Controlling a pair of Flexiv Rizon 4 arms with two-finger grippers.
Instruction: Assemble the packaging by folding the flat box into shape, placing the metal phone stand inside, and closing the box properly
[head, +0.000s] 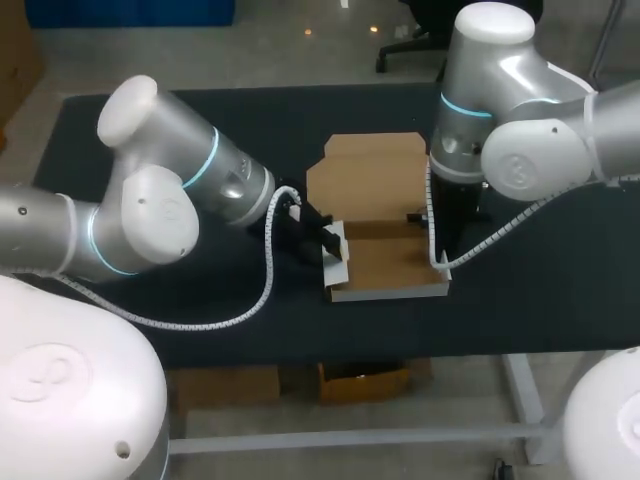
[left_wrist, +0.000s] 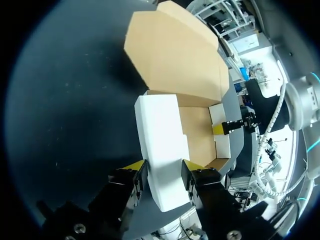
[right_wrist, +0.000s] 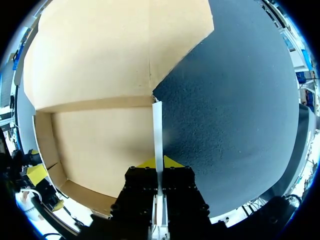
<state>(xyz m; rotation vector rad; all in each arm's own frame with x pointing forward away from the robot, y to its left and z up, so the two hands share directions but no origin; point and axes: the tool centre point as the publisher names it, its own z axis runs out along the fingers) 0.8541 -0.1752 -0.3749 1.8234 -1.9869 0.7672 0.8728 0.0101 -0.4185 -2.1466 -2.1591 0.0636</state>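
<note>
Box (head: 385, 262) dead centre on the table (head: 150, 130), tray half built, brown inside facing up, and the lid (head: 368, 180) lying open on the far side. 2 arms are on it at once, 1 at each short end.

Left claw (left_wrist: 160, 167) is part open around the left flap (left_wrist: 160, 130), a yellow tip beside either long edge of that white panel. The panel runs straight ahead from the fingers to the tray's left end. Whether it stands square or tilts, I cannot tell.

Over on the other side, right claw (right_wrist: 159, 162) is pinched tight on the right wall (right_wrist: 157, 135). It shows edge-on as a thin white strip upright between the tips, tray floor on one side and bare table on the other.

So the box's long axis runs claw to claw, left to right across the table, and each arm is the nearer one for its own end. That is the relation that matters here. My read is that the left flap has to turn about its fold at the tray's left end, in toward the right claw, while the right grip braces the far end.

The risk, as I judge it, is the tray sliding or twisting if the right pinch slips. No stand shows in any view, so packing is not yet begun and the task looks early, in the folding stage
</note>
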